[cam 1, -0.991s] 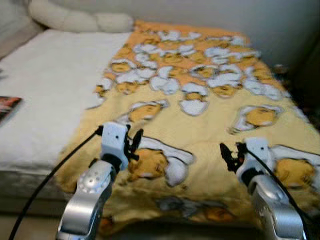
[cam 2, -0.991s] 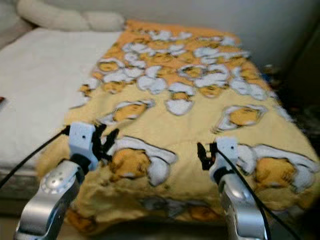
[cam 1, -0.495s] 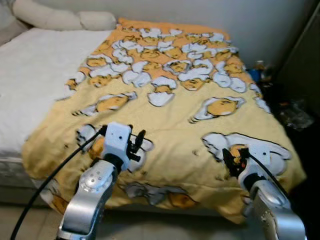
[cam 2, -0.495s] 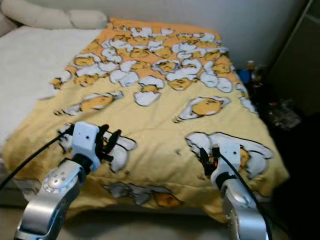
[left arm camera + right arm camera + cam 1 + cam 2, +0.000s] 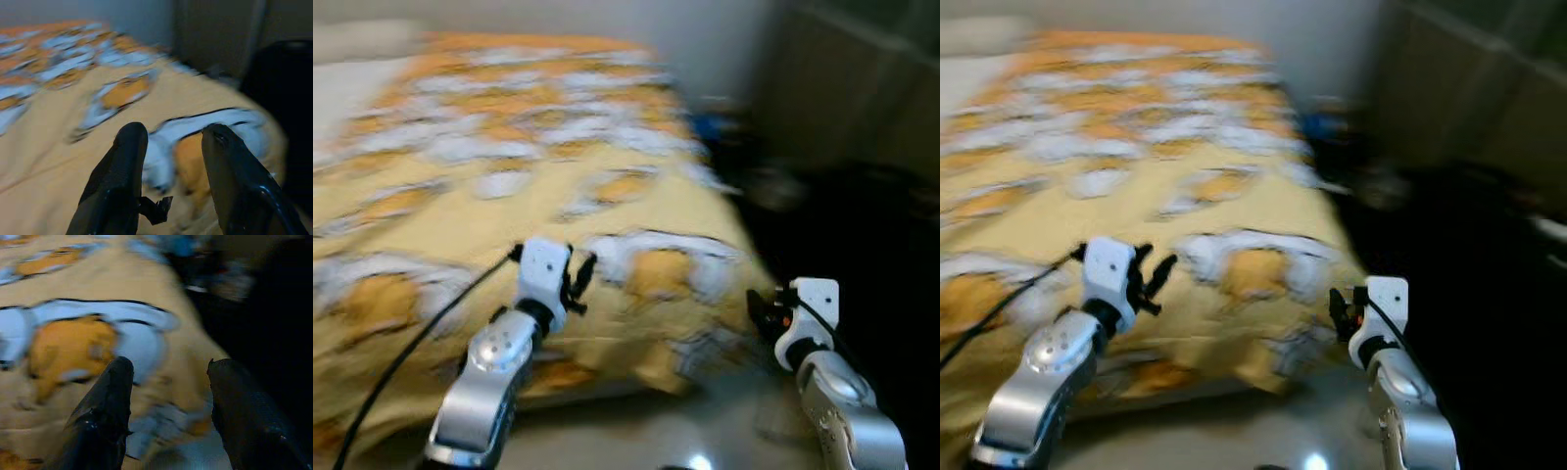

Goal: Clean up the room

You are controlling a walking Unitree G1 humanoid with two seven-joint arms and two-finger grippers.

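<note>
- Left gripper point(image 5: 579, 284): arm raised forward over the yellow blanket point(image 5: 460, 196) on the bed; fingers point(image 5: 122, 166) spread apart, holding nothing.
- Right gripper point(image 5: 756, 311): arm raised near the blanket's corner, above the floor point(image 5: 636, 431); fingers point(image 5: 105, 406) parted, empty.
- Views blurred.

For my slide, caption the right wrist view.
Open right claw empty, poised above the corner of the yellow patterned blanket.
</note>
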